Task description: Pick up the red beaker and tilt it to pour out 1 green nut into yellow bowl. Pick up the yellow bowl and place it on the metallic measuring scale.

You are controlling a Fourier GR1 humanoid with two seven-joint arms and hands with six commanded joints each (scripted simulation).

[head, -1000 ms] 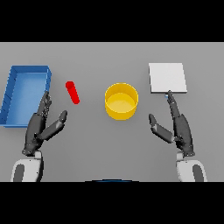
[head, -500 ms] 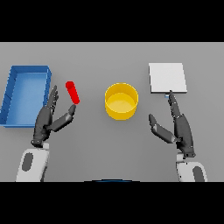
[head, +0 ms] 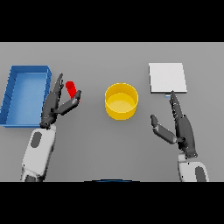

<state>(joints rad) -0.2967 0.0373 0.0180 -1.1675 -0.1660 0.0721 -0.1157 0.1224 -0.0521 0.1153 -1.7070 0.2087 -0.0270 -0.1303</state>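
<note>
The red beaker (head: 70, 86) stands upright on the grey table left of centre, partly hidden by my left hand (head: 53, 108). That hand is open, its straight fingers reaching along the beaker's left side and its thumb stretched out just below the beaker. The yellow bowl (head: 121, 101) stands in the middle of the table, upright. The metallic measuring scale (head: 167, 78) is a flat pale square at the far right. My right hand (head: 181, 127) rests open in front of the scale, fingers pointing toward it, apart from the bowl.
A blue open tray (head: 25, 93) sits at the left edge, right beside my left hand.
My left hand has moved forward and to the right, from near the tray's front corner up to the red beaker. The right hand has stayed put.
</note>
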